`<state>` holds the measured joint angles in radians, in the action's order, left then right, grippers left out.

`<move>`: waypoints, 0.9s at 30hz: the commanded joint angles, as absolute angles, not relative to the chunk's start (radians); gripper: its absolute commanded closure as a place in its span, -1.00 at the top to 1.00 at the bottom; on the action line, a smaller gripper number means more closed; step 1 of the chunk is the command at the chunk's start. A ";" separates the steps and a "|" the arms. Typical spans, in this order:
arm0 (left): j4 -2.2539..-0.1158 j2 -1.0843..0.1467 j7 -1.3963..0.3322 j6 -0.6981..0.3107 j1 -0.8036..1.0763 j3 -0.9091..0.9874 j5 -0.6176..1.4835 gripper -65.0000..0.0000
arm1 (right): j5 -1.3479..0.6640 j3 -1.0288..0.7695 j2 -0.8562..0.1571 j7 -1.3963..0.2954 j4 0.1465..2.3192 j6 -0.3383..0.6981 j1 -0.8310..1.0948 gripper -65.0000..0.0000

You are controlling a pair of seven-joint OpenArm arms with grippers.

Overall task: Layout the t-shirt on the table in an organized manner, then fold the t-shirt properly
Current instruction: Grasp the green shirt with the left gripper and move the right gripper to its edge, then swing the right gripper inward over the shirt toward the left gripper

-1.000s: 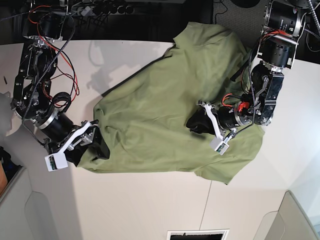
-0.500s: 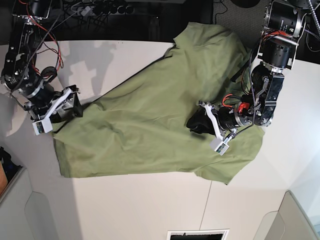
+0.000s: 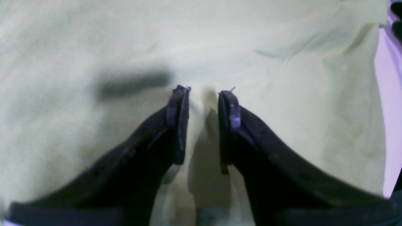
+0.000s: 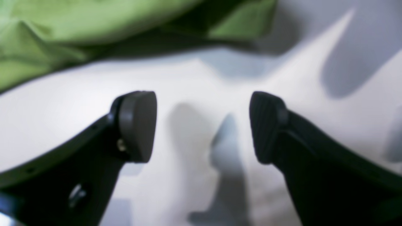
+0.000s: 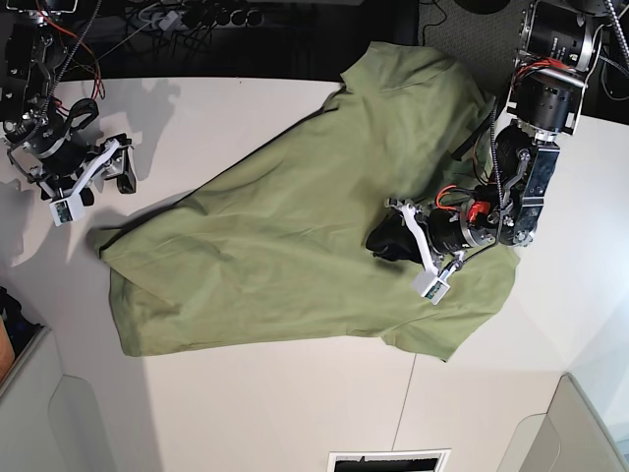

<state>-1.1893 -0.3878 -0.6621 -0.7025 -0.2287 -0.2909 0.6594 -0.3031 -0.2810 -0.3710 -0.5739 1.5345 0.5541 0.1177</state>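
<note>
Our left gripper point(image 3: 203, 94) hovers over the t-shirt point(image 5: 305, 226), its jaws narrow, with green cloth below them. Our right gripper point(image 4: 202, 125) is wide apart and holds nothing, hovering over the bare white table point(image 5: 246, 413) just beside the shirt's left edge. The shirt lies spread across the table's middle.

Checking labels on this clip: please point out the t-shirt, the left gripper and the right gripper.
t-shirt point(image 5: 285, 246), base view, middle of the body.
left gripper point(image 3: 203, 94), left wrist view, between fingertips over the cloth.
right gripper point(image 4: 202, 125), right wrist view, between open fingertips.
</note>
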 commanded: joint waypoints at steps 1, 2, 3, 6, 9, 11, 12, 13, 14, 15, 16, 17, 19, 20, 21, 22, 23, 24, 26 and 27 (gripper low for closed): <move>-1.216 -0.399 -0.701 -0.698 -0.235 -0.294 0.643 -0.44 | -0.314 -0.270 -0.384 -0.538 1.523 0.554 0.095 0.37; -1.237 -0.399 -0.701 -0.698 -0.235 -0.294 0.643 -0.44 | -0.314 -0.251 -0.381 -0.529 1.496 0.554 0.086 0.37; -1.254 -0.399 -0.700 -0.698 -0.236 -0.294 0.643 -0.44 | -0.314 -0.229 -0.377 -0.525 1.471 0.554 0.072 0.37; -1.283 -0.394 -0.699 -0.698 -0.236 -0.294 0.638 -0.44 | -0.316 -0.162 -0.357 -0.522 1.415 0.554 0.021 0.37; -1.282 -0.386 -0.700 -0.698 -0.232 -0.294 0.628 -0.44 | -0.313 -0.116 -0.325 -0.522 1.385 0.553 -0.033 0.37; -1.282 -0.378 -0.700 -0.698 -0.229 -0.294 0.618 -0.44 | -0.312 -0.097 -0.300 -0.523 1.377 0.550 -0.071 0.37; -1.282 -0.373 -0.700 -0.698 -0.229 -0.294 0.612 -0.44 | -0.312 -0.091 -0.287 -0.522 1.376 0.549 -0.090 0.37; -1.282 -0.367 -0.700 -0.698 -0.229 -0.294 0.606 -0.44 | -0.310 -0.086 -0.272 -0.522 1.376 0.550 -0.111 0.37; -1.282 -0.363 -0.700 -0.698 -0.229 -0.294 0.604 -0.44 | -0.307 -0.083 -0.256 -0.522 1.376 0.550 -0.132 0.37; -1.282 -0.359 -0.700 -0.698 -0.229 -0.294 0.604 -0.44 | -0.302 -0.080 -0.239 -0.523 1.376 0.550 -0.155 0.37; -1.282 -0.355 -0.700 -0.698 -0.228 -0.294 0.604 -0.44 | -0.297 -0.076 -0.222 -0.522 1.376 0.550 -0.174 0.37; -1.282 -0.353 -0.700 -0.698 -0.226 -0.294 0.605 -0.44 | -0.292 -0.073 -0.203 -0.523 1.376 0.550 -0.195 0.37; -1.282 -0.349 -0.701 -0.698 -0.222 -0.294 0.605 -0.44 | -0.278 -0.068 -0.167 -0.523 1.376 0.550 -0.229 0.37; -1.282 -0.348 -0.700 -0.698 -0.218 -0.294 0.606 -0.44 | -0.263 -0.065 -0.150 -0.523 1.375 0.550 -0.245 0.37; -1.282 -0.348 -0.700 -0.698 -0.216 -0.294 0.606 -0.44 | -0.248 -0.061 -0.135 -0.523 1.371 0.550 -0.261 0.37; -1.282 -0.348 -0.700 -0.698 -0.213 -0.294 0.606 -0.44 | -0.239 -0.056 -0.123 -0.523 1.363 0.550 -0.276 0.37; -1.282 -0.348 -0.700 -0.698 -0.210 -0.294 0.606 -0.44 | -0.234 -0.050 -0.113 -0.523 1.348 0.550 -0.291 0.37; -1.282 -0.347 -0.700 -0.698 -0.209 -0.294 0.606 -0.44 | -0.231 -0.041 -0.107 -0.520 1.328 0.550 -0.304 0.37; -1.282 -0.346 -0.700 -0.698 -0.208 -0.294 0.606 -0.44 | -0.230 -0.020 -0.101 -0.518 1.282 0.550 -0.323 0.37; -1.282 -0.346 -0.699 -0.698 -0.207 -0.294 0.606 -0.44 | -0.231 -0.006 -0.101 -0.517 1.254 0.550 -0.331 0.37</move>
<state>-1.2709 -0.3431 -0.6868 -0.6933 -0.1970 -0.2951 0.6121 -0.2207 -0.0040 -0.0994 -0.5377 1.2392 0.5465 -0.3058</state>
